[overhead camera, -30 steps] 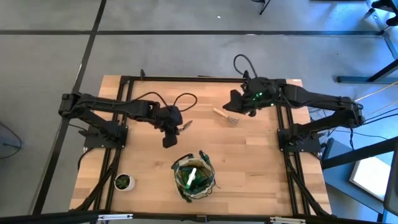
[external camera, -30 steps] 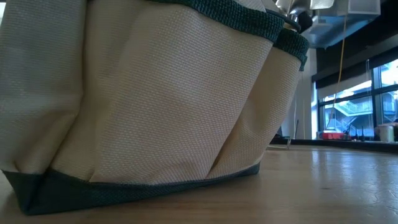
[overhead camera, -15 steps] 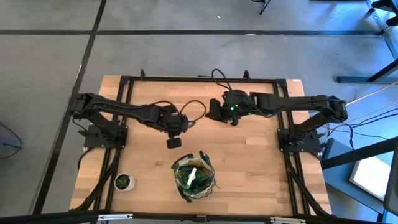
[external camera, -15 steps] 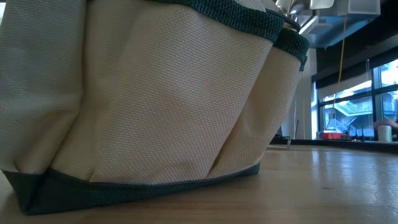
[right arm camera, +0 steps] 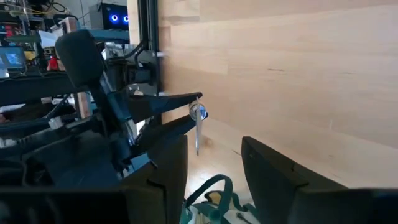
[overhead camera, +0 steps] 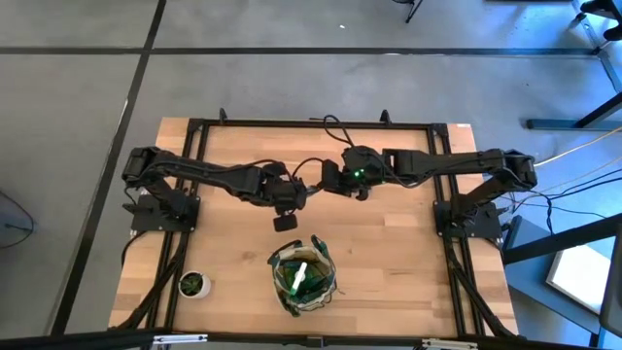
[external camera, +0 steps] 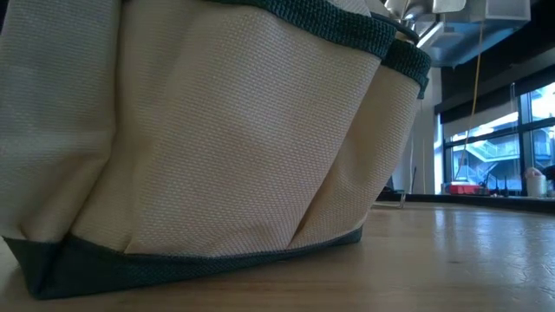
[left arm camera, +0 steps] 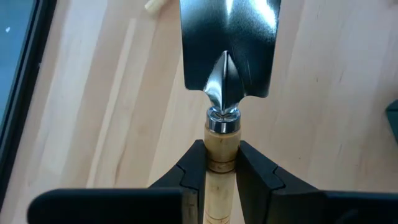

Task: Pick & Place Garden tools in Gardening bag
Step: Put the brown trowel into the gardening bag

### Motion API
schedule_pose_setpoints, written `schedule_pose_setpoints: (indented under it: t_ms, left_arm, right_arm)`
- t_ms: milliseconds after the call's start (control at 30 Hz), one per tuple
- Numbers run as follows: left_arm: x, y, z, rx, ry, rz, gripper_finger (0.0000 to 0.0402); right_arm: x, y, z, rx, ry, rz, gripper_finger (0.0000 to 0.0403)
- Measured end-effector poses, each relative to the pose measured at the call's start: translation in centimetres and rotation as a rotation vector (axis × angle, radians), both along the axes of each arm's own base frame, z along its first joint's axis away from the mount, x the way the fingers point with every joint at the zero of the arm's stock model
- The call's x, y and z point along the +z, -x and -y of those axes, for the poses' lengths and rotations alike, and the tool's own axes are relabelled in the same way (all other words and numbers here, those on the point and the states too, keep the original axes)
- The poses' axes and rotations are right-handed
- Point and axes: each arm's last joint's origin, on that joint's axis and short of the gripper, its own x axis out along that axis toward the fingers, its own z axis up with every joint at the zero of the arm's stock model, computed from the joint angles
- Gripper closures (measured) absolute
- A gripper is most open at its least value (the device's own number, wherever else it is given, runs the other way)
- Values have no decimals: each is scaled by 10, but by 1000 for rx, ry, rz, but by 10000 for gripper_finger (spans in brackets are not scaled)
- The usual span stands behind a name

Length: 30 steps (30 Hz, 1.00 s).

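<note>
High view: both arms reach toward the middle of the surface point(overhead camera: 408, 262), and the gardening bag point(overhead camera: 303, 275) stands upright near its front edge with its mouth facing up, so tools can be lowered in from above; a green spray bottle point(overhead camera: 297, 277) already sits inside. The left gripper point(overhead camera: 294, 194) is just behind the bag and carries a trowel point(overhead camera: 297, 192); the right gripper point(overhead camera: 328, 179) is close beside it. A small potted plant point(overhead camera: 193, 283) stands well apart at the front left corner. Low view: the bag's khaki wall point(external camera: 217, 139) fills the picture and hides both arms. Left wrist view: the jaws are clamped on the trowel's wooden handle point(left arm camera: 221, 155) just below the metal collar, which keeps the blade point(left arm camera: 227, 43) pointing forward and steady. Right wrist view: the right arm's jaws stand apart with nothing between them; the bag's loop handle point(right arm camera: 214, 186) shows beyond them, with the left arm and its trowel farther off.
</note>
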Motion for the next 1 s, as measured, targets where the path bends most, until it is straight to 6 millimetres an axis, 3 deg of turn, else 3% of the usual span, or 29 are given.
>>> schedule_pose_setpoints:
  t_ms: [633,1000]
  left_arm:
    - [2,-5,-5,-46,30,37,352]
    - [4,-10,-18,-46,32,72,352]
  right_arm:
    - [0,0,-4,-5,14,5,249]
    - [0,-1,-4,-18,28,6,249]
